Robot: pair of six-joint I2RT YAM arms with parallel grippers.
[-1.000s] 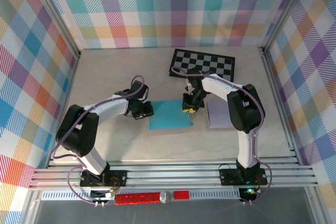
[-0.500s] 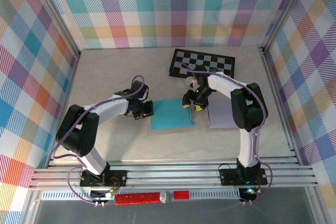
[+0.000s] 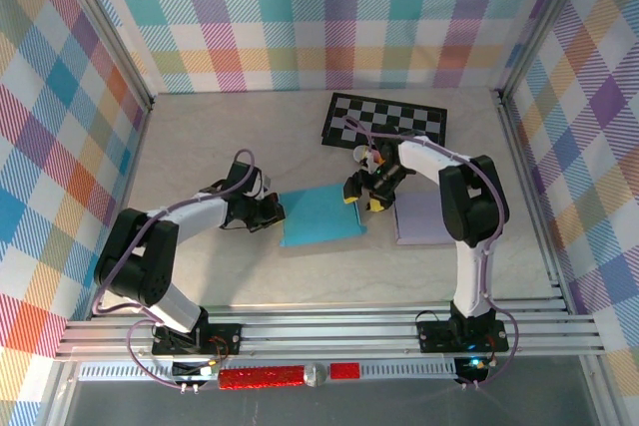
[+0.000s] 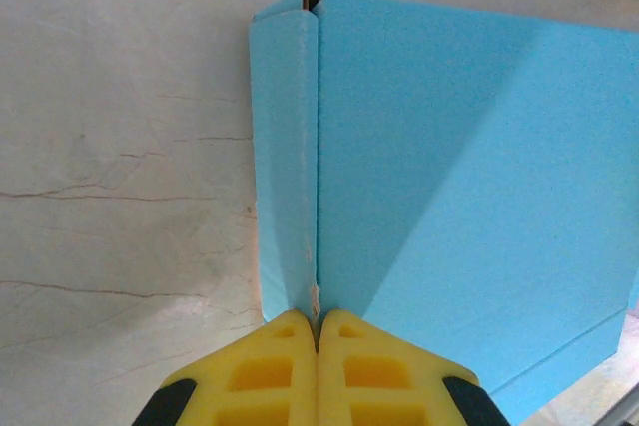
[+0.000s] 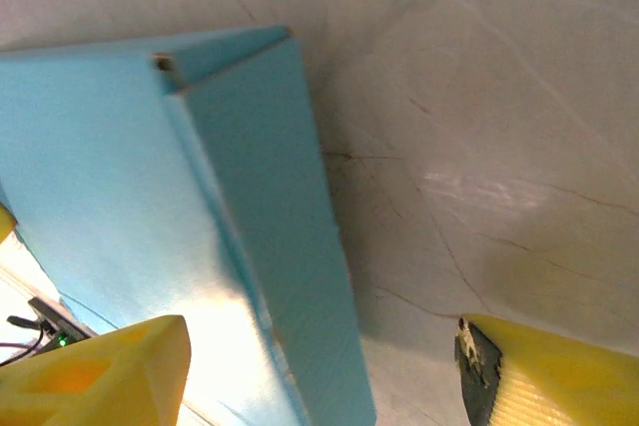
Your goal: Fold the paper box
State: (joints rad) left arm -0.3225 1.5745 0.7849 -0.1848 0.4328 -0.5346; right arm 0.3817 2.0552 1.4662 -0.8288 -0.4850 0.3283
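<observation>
At the middle of the pale marbled tabletop [image 3: 200, 157] lies the flat blue paper box [image 3: 321, 214], a narrow flap creased along its 9 o'clock edge. The right gripper [image 3: 362, 198], nearly closed at the 3 o'clock edge a second ago, has spread wide and let go. The left gripper [image 4: 318, 328] is pressed together at the 9 o'clock crease. That right-hand fold looks unfinished, and the left one is probably next.

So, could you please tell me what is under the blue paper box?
The blue paper box rests on the marbled table; bare tabletop shows around its edges. Whatever is beneath its middle is covered.
</observation>
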